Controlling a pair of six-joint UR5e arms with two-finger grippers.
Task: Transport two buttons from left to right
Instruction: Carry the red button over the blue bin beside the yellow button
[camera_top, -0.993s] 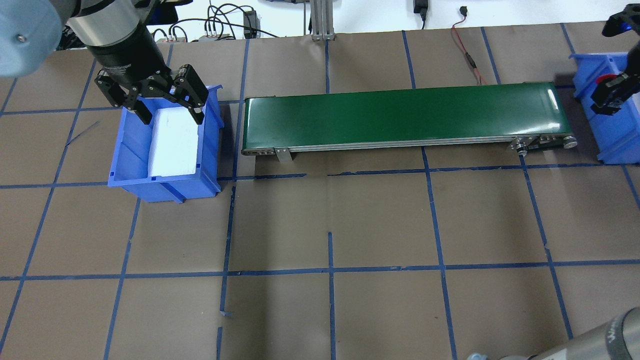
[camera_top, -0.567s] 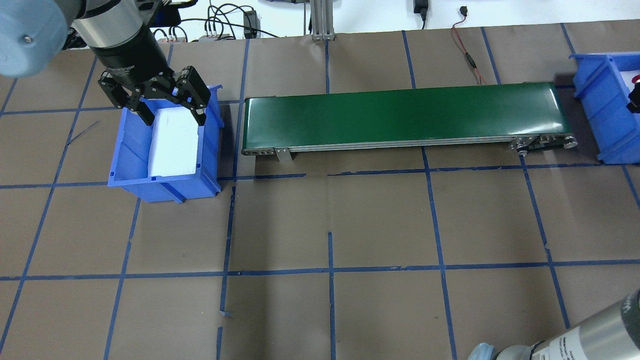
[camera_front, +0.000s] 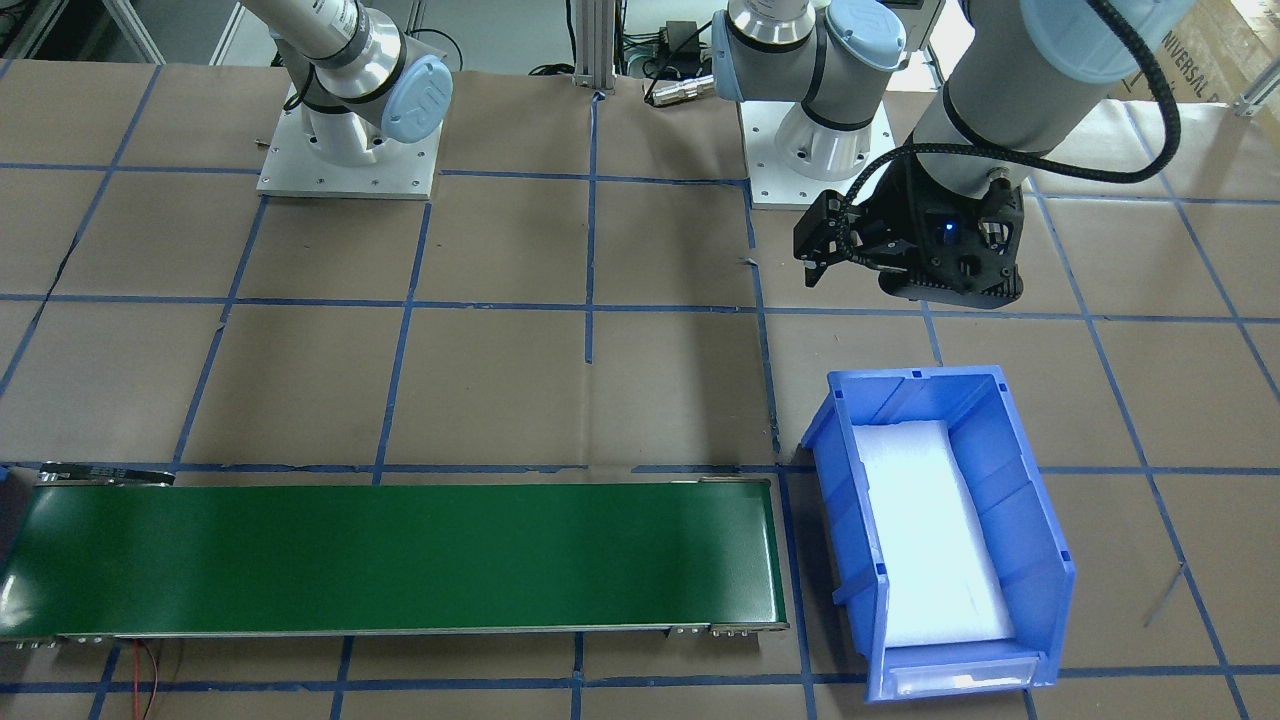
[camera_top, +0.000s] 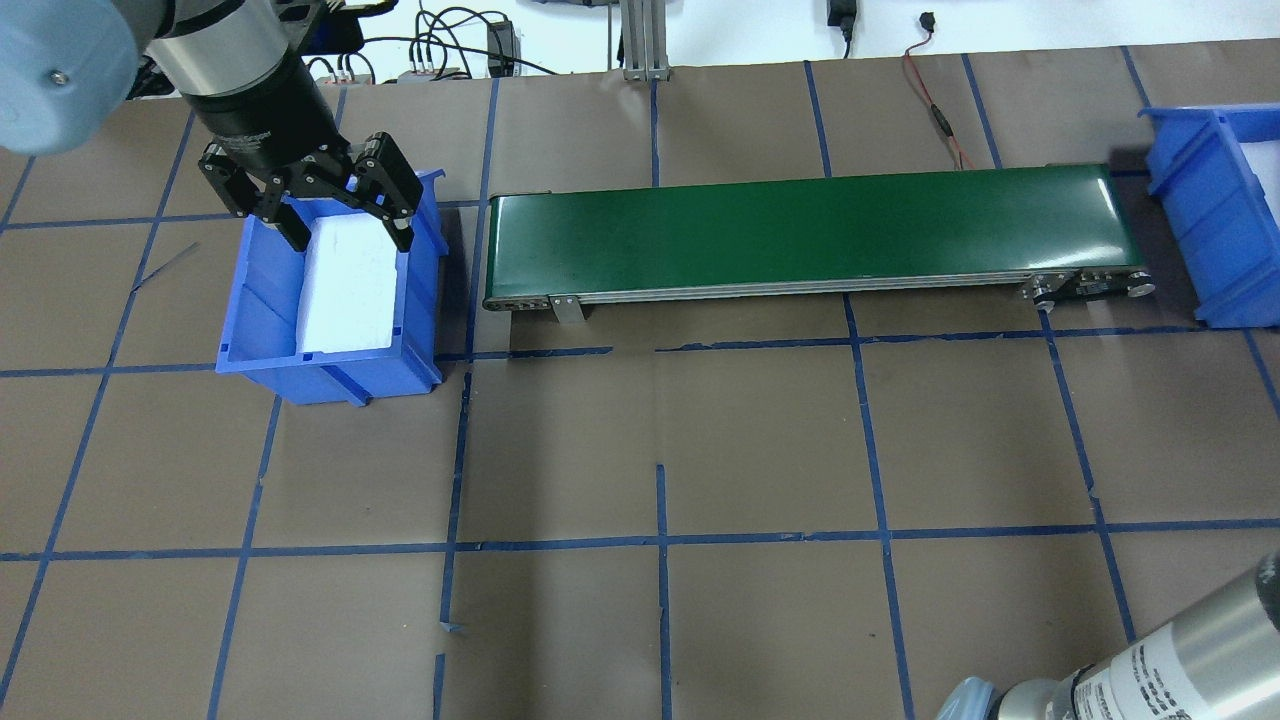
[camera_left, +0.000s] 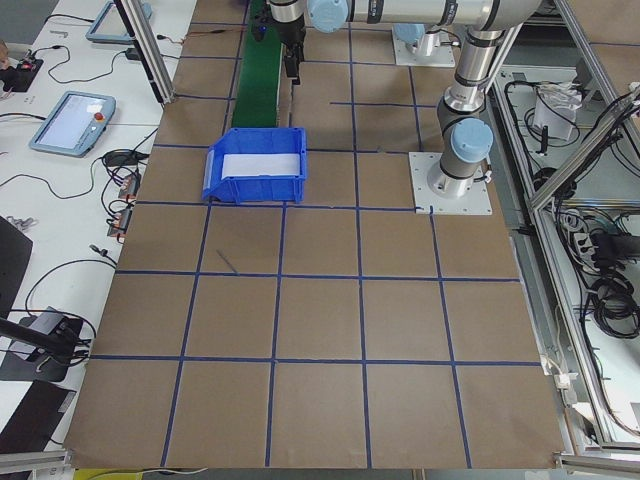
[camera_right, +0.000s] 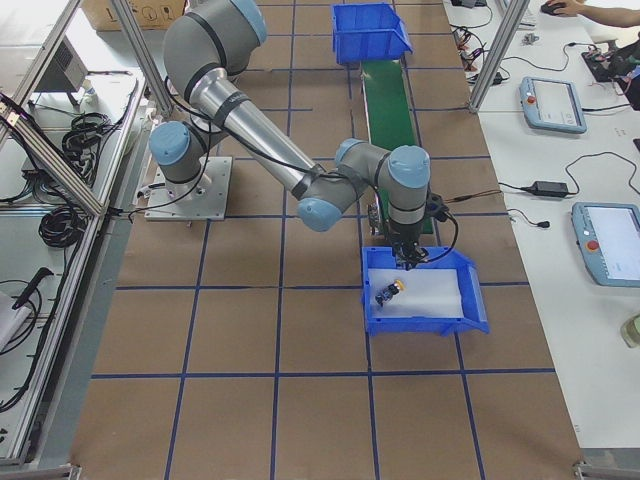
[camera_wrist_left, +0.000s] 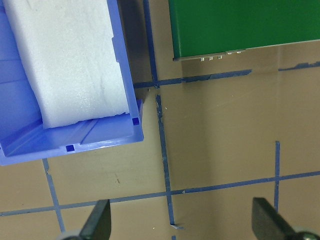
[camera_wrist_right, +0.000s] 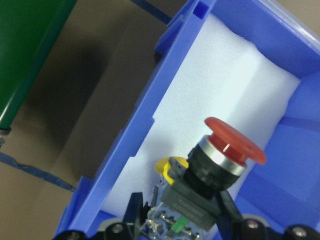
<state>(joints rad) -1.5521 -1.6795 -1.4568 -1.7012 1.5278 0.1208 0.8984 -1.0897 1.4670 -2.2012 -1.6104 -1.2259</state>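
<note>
Red button (camera_wrist_right: 234, 141): a glossy mushroom cap on a metal collar and a blocky grey-black body. The body is clamped between the two black fingers of the right gripper (camera_wrist_right: 177, 197), which holds it above the right bin (camera_wrist_right: 130, 145). Yellow button (camera_wrist_right: 163, 168): a small round cap, lying on the bin's white foam (camera_wrist_right: 210, 85) just behind the red one. The bin is of smooth blue plastic with stepped walls and stands off the right end of the belt (camera_top: 800, 225), a long flat band of shiny green, towards the far edge of the tabletop (camera_top: 760, 440). The tabletop is covered in matt brown paper gridded with blue tape. Left gripper (camera_top: 350, 238): fingers spread wide and grasping nothing, hanging high by the near end of the left bin (camera_top: 255, 300), which holds a like foam slab off the belt's left end.
</note>
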